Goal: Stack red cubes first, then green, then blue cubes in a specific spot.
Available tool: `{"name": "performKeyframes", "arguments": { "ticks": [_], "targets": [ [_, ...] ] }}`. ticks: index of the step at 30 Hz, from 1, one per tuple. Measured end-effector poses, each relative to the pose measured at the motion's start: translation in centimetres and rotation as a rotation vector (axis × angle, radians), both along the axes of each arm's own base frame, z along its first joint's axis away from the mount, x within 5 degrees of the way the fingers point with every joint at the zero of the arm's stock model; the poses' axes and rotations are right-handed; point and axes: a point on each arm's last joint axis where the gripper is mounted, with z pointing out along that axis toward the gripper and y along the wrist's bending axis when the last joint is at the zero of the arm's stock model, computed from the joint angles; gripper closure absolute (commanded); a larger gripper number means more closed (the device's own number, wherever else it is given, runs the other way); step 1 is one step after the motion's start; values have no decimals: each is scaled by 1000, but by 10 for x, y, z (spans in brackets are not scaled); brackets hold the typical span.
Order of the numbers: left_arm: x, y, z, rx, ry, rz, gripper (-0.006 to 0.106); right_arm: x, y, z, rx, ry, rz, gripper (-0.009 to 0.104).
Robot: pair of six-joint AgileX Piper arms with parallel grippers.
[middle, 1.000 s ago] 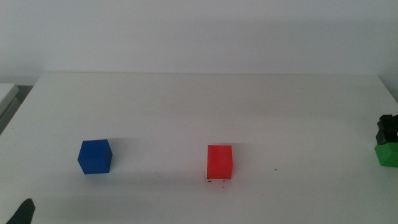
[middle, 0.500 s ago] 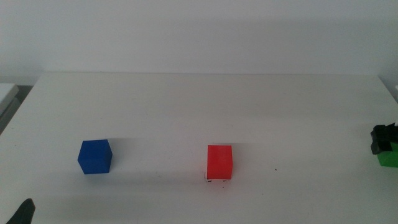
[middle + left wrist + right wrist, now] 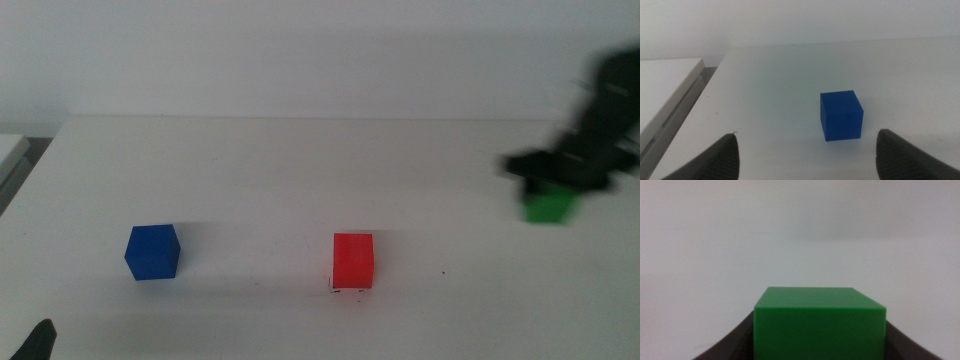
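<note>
The red cube (image 3: pixel 353 260) stands on the table's middle front, over thin black pen marks (image 3: pixel 345 291) of the specific spot. At the left sits the blue cube (image 3: pixel 152 251), also seen close in the left wrist view (image 3: pixel 841 115). My left gripper (image 3: pixel 805 155) waits open at the front left corner, apart from the blue cube, with one fingertip (image 3: pixel 38 340) showing. The green cube (image 3: pixel 551 205) hangs in the air at the right, blurred by motion. My right gripper (image 3: pixel 560 168) is shut on it, and the green cube (image 3: pixel 820 322) fills its jaws.
A tiny black dot (image 3: pixel 444 271) lies on the white table (image 3: pixel 300 170) right of the red cube. A pale ledge (image 3: pixel 665 95) runs beside the table's left edge. A white wall rises behind the table.
My right gripper has lifted the green cube off the table at the far right edge and carried it up and leftward. The red and blue cubes and the left arm have not moved.
</note>
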Motion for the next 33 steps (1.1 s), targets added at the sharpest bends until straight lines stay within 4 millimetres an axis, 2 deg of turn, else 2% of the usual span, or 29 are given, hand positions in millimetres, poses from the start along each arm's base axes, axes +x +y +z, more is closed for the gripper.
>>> {"name": "performKeyframes", "arguments": {
  "ticks": [1, 4, 7, 10, 17, 24, 33],
  "targets": [
    [0, 0, 0, 0, 0, 0, 7, -2, 29, 14, -10, -16, 38, 96],
    [0, 0, 0, 0, 0, 0, 7, -14, 111, 39, 17, -57, 150, 94],
    [0, 0, 0, 2, 0, 0, 7, -27, 165, 42, 68, -64, 190, 94],
    [0, 0, 0, 2, 0, 0, 7, -37, 196, 29, 86, -33, 174, 94],
    [0, 0, 0, 2, 0, 0, 7, -46, 220, 4, 67, 3, 123, 94],
    [0, 0, 0, 2, 0, 0, 7, -45, 226, 6, 79, -68, 86, 94],
    [0, 0, 0, 2, 0, 0, 7, -45, 232, -6, 56, -53, 93, 94]
  ]
}}
